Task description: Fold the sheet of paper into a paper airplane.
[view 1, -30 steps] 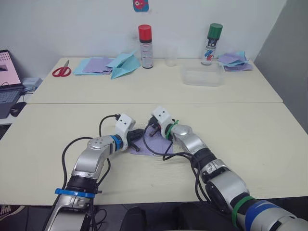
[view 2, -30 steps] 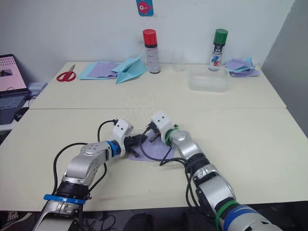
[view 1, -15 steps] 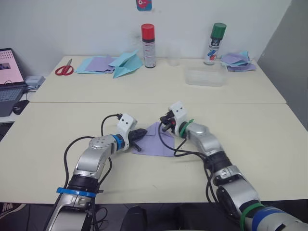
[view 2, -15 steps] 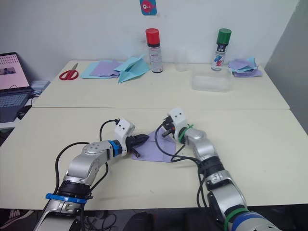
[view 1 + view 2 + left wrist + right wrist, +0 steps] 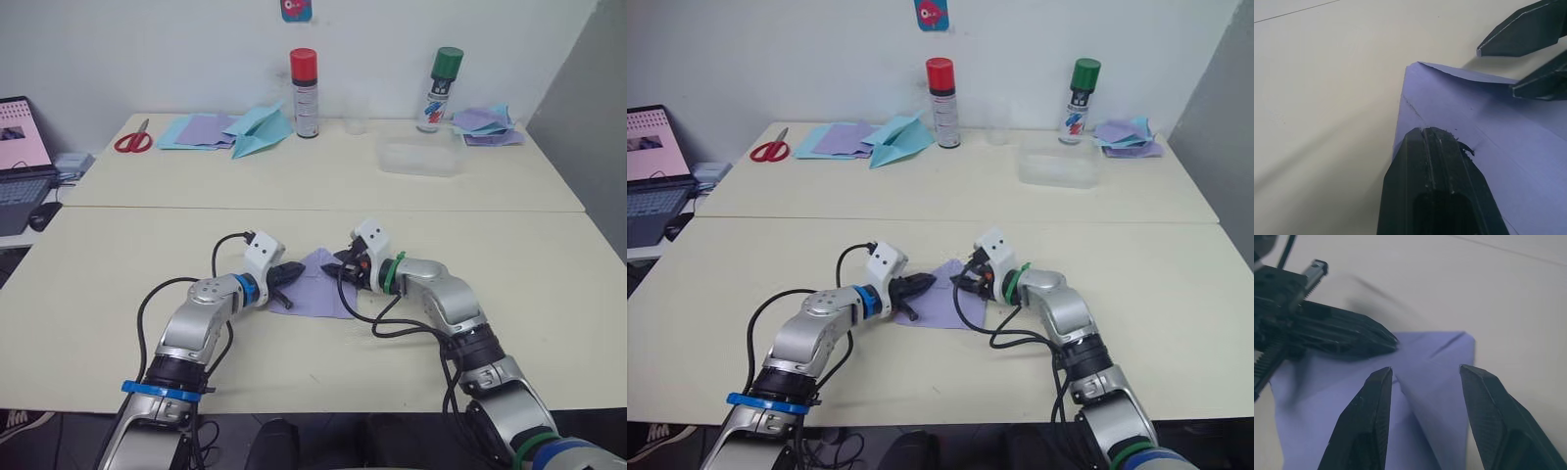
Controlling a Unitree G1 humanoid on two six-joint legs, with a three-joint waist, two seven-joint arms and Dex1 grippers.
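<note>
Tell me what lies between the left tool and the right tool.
The sheet of paper lies between the left tool and right tool, seen in the eye views.

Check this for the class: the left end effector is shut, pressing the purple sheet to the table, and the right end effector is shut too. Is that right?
Not quite. The left end effector is shut on the sheet, but the right end effector is open: the right wrist view shows its fingers spread apart over the paper.
</note>
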